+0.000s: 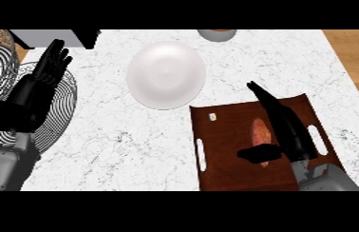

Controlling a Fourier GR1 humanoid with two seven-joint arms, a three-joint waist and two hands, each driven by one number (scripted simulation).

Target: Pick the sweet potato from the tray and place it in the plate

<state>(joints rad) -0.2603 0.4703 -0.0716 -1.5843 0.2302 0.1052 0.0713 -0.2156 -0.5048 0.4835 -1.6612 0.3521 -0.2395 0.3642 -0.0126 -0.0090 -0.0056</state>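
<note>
Potato lying on brown tray at right of desk, partly hidden under right hand. Right hand over tray, fingers stretched out long toward the far side, thumb jutting left across the potato's near end; fingers straight, not closed round it. Cannot tell whether touching the potato or just above it. White plate on desk just beyond tray's far left corner, bare. Small pale speck near tray's far left corner. Left hand at left edge, open, fingers up, resting over a round wire rack. Grey bowl at far edge, cut off by view.
</note>
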